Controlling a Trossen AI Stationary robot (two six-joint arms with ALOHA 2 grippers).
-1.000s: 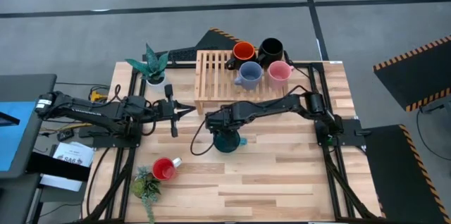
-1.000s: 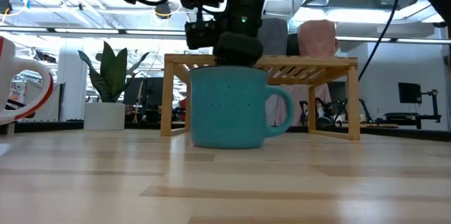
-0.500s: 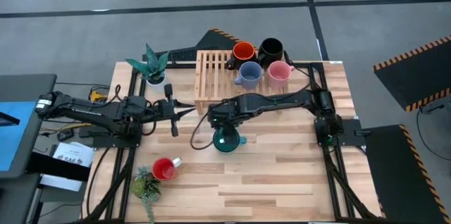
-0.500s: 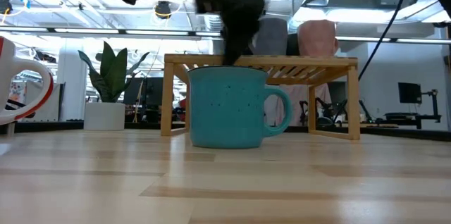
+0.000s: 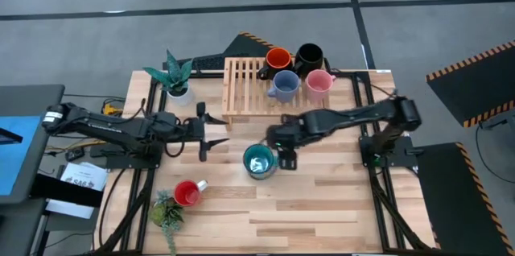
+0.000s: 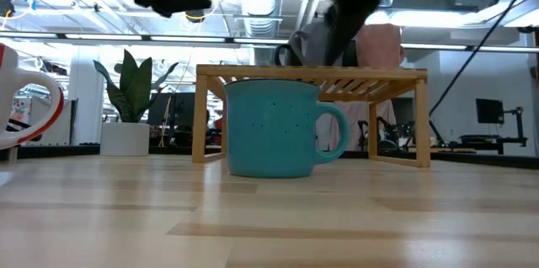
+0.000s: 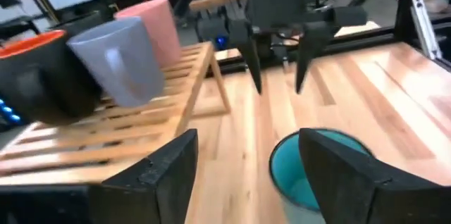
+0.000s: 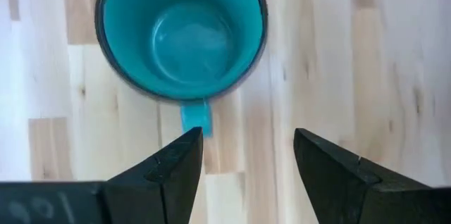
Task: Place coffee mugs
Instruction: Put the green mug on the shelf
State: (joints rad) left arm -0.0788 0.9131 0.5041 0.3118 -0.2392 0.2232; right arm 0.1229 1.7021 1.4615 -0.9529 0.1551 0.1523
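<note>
A teal mug (image 5: 259, 160) stands upright on its base mid-table, handle (image 8: 194, 120) toward the table's right edge. My right gripper (image 5: 283, 150) hovers open just right of it, pointing down, and touches nothing. My left gripper (image 5: 216, 130) is open at mid-left and faces the teal mug (image 7: 317, 171) from a distance. Orange (image 5: 278, 59), black (image 5: 310, 55), pale blue (image 5: 283, 85) and pink (image 5: 319, 83) mugs stand on the wooden rack (image 5: 245, 91). A red mug (image 5: 187, 193) rests on the table at the near left.
A potted plant (image 5: 175, 75) stands left of the rack. Another small plant (image 5: 166, 212) sits beside the red mug. The rack stands on legs (image 6: 202, 116) with a gap beneath it. Bare wood stretches across the table's near right part.
My right gripper has let go of the teal mug's rim, risen and drawn toward the table's right edge. The mug stays upright where it was. My left gripper has opened in place.
</note>
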